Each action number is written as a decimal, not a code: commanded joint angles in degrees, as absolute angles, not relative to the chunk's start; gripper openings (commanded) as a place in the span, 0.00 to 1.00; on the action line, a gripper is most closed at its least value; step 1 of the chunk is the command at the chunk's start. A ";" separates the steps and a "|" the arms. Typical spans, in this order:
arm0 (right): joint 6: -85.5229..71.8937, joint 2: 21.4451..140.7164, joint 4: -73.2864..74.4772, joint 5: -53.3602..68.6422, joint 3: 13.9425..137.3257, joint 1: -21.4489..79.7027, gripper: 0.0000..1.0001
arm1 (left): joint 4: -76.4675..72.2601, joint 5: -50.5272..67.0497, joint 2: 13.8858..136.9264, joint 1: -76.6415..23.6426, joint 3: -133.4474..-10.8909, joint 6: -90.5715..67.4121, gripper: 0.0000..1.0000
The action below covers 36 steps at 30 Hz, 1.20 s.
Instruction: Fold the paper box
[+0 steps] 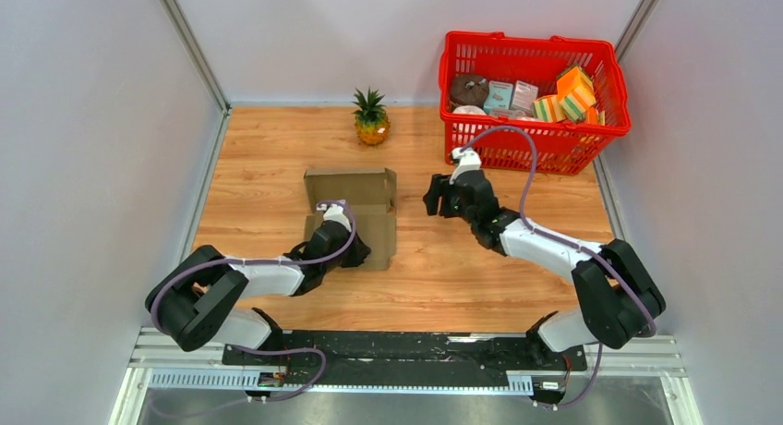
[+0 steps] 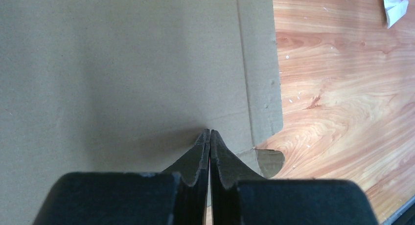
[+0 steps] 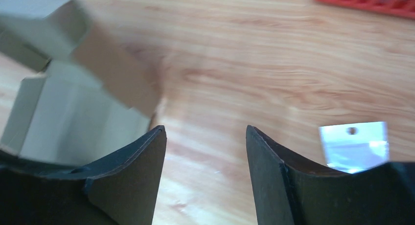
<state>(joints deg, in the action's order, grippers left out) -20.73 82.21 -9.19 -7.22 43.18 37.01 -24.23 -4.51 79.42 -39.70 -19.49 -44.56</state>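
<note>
The paper box [image 1: 369, 192] is brown cardboard, lying on the wooden table left of centre, with its far wall and a side flap standing up. My left gripper [image 1: 355, 252] rests on the box's near flat panel. In the left wrist view the jaws [image 2: 209, 132] are shut, with their tips against the cardboard [image 2: 122, 63] and nothing between them. My right gripper [image 1: 441, 199] hovers just right of the box, open and empty. In the right wrist view [image 3: 205, 129] the box [image 3: 73, 112] lies to the left of the fingers.
A red basket [image 1: 536, 146] with small colourful packages stands at the back right. A small pineapple [image 1: 371, 117] stands behind the box. A small white paper tag [image 3: 355, 144] lies on the table by the right gripper and also shows in the left wrist view [image 2: 394, 5].
</note>
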 commanded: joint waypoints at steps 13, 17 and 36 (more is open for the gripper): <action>-8.28 93.06 -9.67 3.07 53.96 32.78 0.57 | -14.32 1.39 73.18 -41.40 -30.93 -34.28 0.07; -3.88 98.16 -10.54 6.93 57.39 32.70 0.54 | -19.85 2.37 80.84 -42.01 -31.81 -35.33 0.06; -0.18 106.52 -20.04 24.69 62.14 33.31 0.54 | -29.79 0.26 94.57 -42.98 -28.13 -38.32 0.05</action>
<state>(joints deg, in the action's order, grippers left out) -1.56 105.45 -16.34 21.80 58.85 32.95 -28.69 1.15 92.20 -42.74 -29.71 -37.87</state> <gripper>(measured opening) 0.544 0.054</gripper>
